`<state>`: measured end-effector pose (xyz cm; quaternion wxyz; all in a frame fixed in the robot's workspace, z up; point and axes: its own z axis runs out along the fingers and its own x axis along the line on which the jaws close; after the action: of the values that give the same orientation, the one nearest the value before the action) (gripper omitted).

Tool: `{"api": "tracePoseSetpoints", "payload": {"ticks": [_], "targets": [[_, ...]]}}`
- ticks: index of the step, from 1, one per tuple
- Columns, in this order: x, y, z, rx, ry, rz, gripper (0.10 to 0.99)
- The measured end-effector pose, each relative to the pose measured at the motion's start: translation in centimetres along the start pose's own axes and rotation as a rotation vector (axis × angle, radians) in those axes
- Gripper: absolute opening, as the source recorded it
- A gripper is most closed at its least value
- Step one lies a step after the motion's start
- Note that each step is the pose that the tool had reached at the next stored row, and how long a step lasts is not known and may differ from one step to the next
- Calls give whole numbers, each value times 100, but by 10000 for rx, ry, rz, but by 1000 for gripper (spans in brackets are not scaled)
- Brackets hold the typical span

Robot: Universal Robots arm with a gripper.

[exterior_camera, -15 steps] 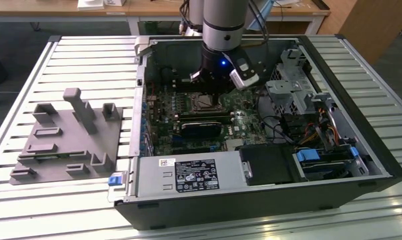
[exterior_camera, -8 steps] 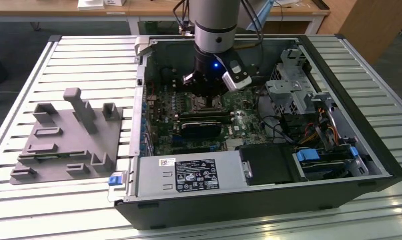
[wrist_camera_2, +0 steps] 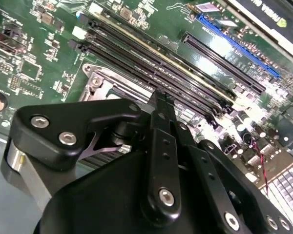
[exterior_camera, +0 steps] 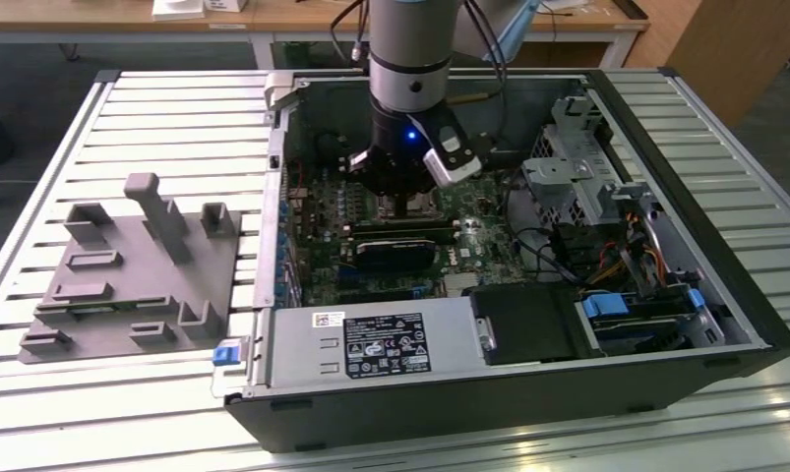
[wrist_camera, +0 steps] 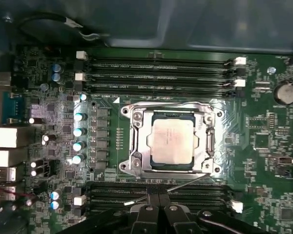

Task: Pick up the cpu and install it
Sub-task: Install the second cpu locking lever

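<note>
Tool (exterior_camera: 408, 202) is low inside the open computer case (exterior_camera: 709, 295), above the socket frame (wrist_camera: 168, 141). Room straight up is free. Memory slots (wrist_camera: 161, 73) flank the socket on two sides. Drive cage (exterior_camera: 578, 167) and cables (exterior_camera: 631, 256) crowd the exterior view's right; case wall (exterior_camera: 279, 197) bounds the left. Grey fixture (exterior_camera: 132, 265) sits well apart on the tabletop (exterior_camera: 171, 98).

You are getting bright overhead light glaring off the slatted bench (exterior_camera: 526, 447) in the exterior view. In the first wrist view the cpu (wrist_camera: 172, 141) is shining pale. In the second wrist view the claw (wrist_camera_2: 161, 109) is looming dark and soft.
</note>
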<state>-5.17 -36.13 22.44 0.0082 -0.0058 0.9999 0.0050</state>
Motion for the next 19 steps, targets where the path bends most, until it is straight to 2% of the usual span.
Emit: {"api": "tracePoseSetpoints", "payload": {"ticks": [3,7,15,19], "targets": [[10,-6,42,-35,5,-2,106],[31,-64,46,-379,-1,4,106],[130,-185,42,-722,-4,8,106],[142,-196,63,-928,-6,14,106]]}}
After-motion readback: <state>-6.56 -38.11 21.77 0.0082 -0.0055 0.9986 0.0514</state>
